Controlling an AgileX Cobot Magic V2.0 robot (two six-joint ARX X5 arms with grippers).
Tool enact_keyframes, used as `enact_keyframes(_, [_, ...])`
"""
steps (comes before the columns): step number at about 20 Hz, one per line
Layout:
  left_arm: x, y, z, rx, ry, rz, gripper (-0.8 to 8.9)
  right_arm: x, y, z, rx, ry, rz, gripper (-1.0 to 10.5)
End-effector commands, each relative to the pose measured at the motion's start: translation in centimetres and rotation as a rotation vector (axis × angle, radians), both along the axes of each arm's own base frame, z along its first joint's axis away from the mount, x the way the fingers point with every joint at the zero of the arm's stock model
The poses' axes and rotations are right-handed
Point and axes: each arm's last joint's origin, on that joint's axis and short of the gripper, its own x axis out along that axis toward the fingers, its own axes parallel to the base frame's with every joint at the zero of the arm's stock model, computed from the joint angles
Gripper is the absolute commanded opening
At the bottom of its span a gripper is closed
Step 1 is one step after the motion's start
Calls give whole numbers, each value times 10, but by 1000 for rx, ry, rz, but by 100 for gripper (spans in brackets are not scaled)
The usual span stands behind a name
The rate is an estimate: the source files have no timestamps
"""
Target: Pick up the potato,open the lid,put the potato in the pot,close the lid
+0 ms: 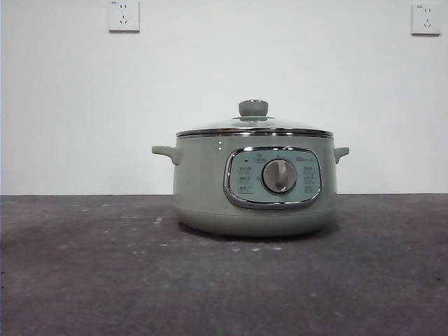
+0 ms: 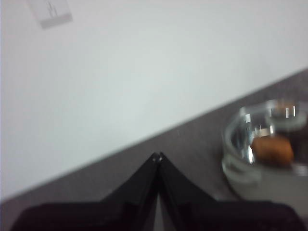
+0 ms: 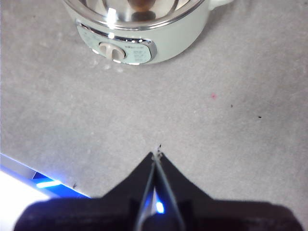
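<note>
The pale sage-green pot (image 1: 253,189) stands on the table right of centre, its dial facing me. The glass lid (image 1: 253,128) with its green knob rests on the pot's rim. The orange-brown potato (image 2: 272,149) lies inside the pot, seen through the glass in the left wrist view; a brown bit of it also shows in the right wrist view (image 3: 140,5). My left gripper (image 2: 157,156) is shut and empty, away from the pot (image 2: 260,149). My right gripper (image 3: 157,155) is shut and empty, held over the table in front of the pot (image 3: 139,33). Neither arm shows in the front view.
The dark grey table (image 1: 84,273) spreads around the pot. A white wall with two sockets (image 1: 124,15) stands behind. A blue-lit table edge (image 3: 29,180) shows in the right wrist view.
</note>
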Motion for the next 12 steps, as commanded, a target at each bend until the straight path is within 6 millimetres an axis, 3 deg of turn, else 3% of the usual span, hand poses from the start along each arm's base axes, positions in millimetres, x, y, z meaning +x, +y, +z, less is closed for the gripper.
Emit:
enact_keyframes(1, [-5, 0, -57, -7, 2, 2, -1, 1, 1, -5, -17, 38, -8, 0])
enact_keyframes(6, [-20, 2, -141, -33, 42, 55, -1, 2, 1, -5, -23, 36, -12, 0])
enact_keyframes(12, [-27, 4, -188, -110, 61, 124, -1, 2, 1, -5, -23, 36, -12, 0])
